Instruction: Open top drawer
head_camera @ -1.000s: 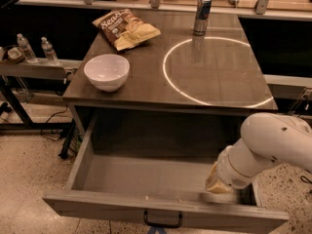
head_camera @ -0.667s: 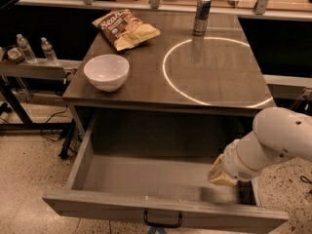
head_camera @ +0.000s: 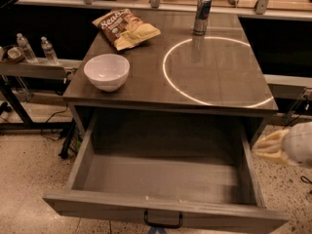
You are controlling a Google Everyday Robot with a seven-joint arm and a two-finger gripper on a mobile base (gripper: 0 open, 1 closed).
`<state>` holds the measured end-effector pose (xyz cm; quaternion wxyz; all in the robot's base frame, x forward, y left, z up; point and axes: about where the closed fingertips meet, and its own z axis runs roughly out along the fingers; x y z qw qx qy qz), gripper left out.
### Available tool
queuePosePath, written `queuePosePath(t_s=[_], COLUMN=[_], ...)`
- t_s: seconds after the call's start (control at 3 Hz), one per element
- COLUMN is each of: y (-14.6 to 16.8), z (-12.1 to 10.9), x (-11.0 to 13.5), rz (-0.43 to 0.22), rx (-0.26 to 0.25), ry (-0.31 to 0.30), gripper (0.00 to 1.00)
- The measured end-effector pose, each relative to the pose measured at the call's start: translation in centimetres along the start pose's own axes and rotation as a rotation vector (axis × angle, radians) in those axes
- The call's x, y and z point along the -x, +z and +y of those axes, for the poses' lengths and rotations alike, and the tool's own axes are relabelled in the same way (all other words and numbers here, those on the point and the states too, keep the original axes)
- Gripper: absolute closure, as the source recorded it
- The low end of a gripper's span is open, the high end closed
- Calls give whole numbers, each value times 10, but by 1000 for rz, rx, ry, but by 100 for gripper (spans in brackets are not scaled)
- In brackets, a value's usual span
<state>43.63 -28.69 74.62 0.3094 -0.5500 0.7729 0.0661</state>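
The top drawer (head_camera: 165, 179) stands pulled far out from under the grey table. It is a deep grey box with nothing in it. Its wide flat front (head_camera: 97, 209) runs along the bottom of the view, with a small dark loop handle (head_camera: 163, 222) at centre. My gripper (head_camera: 267, 148) is at the right edge of the view, beside and just outside the drawer's right wall, blurred, with a white arm segment (head_camera: 300, 143) behind it. It touches nothing I can see.
On the table top (head_camera: 214, 82) are a white bowl (head_camera: 107, 71), a chip bag (head_camera: 126, 28) and a tall can (head_camera: 202, 14). A side shelf (head_camera: 29, 67) with two small bottles stands at the left. The floor is speckled.
My arm has pulled back to the right, out of the drawer's right front corner and past its right wall. The drawer stays open.
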Motion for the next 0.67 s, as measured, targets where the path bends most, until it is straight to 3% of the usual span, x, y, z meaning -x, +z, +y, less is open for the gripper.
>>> queuePosePath(t_s=[0.33, 0.67], y=[-63, -70], z=[-31, -36], x=[-1, 2], rz=[-30, -34], rx=[-140, -158], ry=[-25, -33], gripper=[100, 100])
